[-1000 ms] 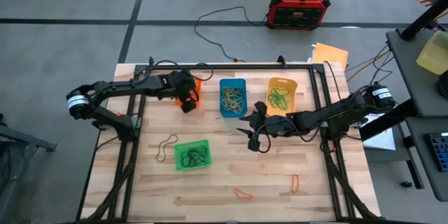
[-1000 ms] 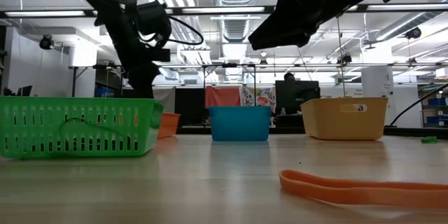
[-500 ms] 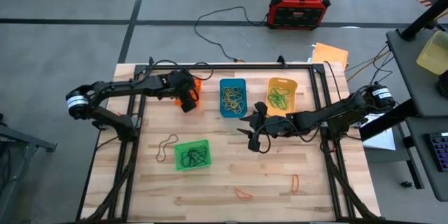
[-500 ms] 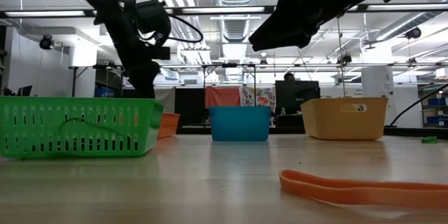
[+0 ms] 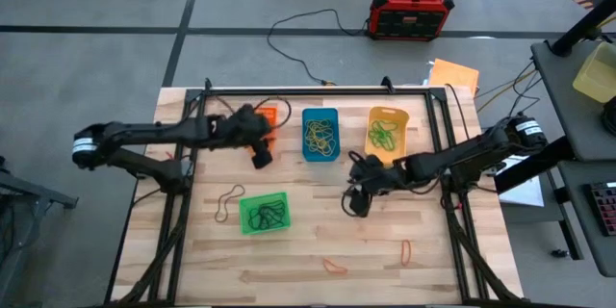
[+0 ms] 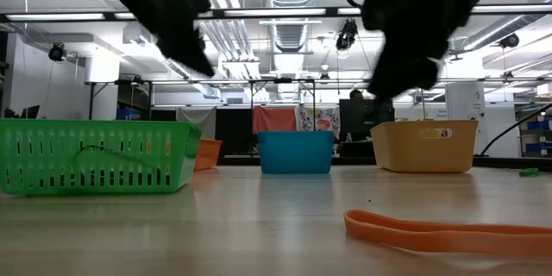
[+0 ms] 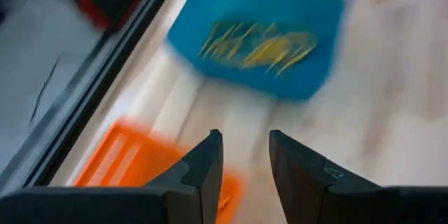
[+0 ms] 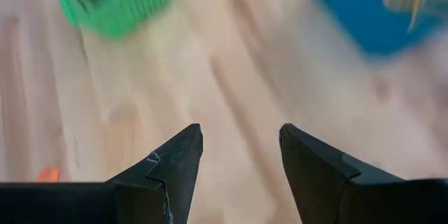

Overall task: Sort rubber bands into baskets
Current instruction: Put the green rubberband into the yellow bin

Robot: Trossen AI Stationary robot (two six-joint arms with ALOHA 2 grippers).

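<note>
Sorting looks mostly done: the four small plastic baskets [image 5: 320,135] hold thin rubber bands, three loose rubber bands [image 5: 229,201] remain on the wooden table [image 5: 308,250]; left gripper [image 5: 260,157] and right gripper [image 5: 356,202] both open, empty.

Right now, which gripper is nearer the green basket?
Left, narrowly. The left gripper sits just beyond the green basket, near the orange one. The right gripper is off to the basket's side, across bare table.

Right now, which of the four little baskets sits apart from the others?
The green basket. The orange basket, blue basket and yellow-orange basket line up along the table's far side; the green one sits alone, nearer the front, holding dark bands.
</note>
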